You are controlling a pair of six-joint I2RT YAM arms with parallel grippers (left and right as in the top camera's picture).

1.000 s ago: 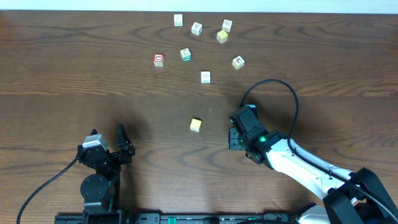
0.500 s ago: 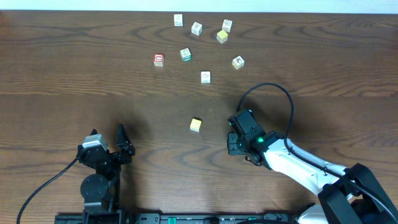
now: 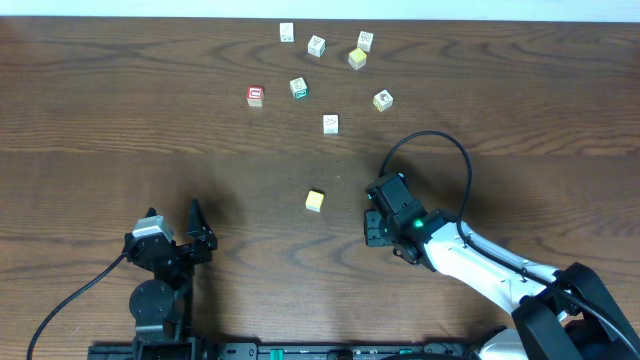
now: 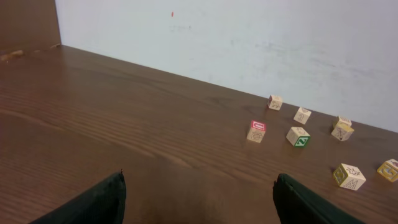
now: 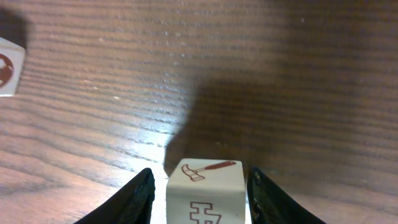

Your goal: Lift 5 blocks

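Note:
A whitish block [image 5: 205, 193] with a red hammer picture stands on the table between the fingers of my right gripper [image 5: 200, 177]. The jaws are open, with a narrow gap on each side of it. From overhead the right gripper [image 3: 374, 226] hides this block. A yellow-orange block [image 3: 315, 201] lies just to its left. Farther back are a red-bordered block [image 3: 255, 96] and whitish blocks [image 3: 331, 124], [image 3: 383, 100]. My left gripper [image 4: 199, 205] hangs wide open over bare wood at the front left [image 3: 172, 232].
A green-bordered cube [image 3: 299, 88] sits by the red-bordered one. A pale yellow cube [image 3: 357, 58] lies among white cubes [image 3: 317, 46] near the far edge. The right arm's cable [image 3: 440, 145] loops over the table. A cube [image 5: 9, 71] shows at the right wrist view's left edge.
My right gripper's jaws have spread apart, letting go of the hammer block. The arm shifted slightly left. The left arm has not moved.

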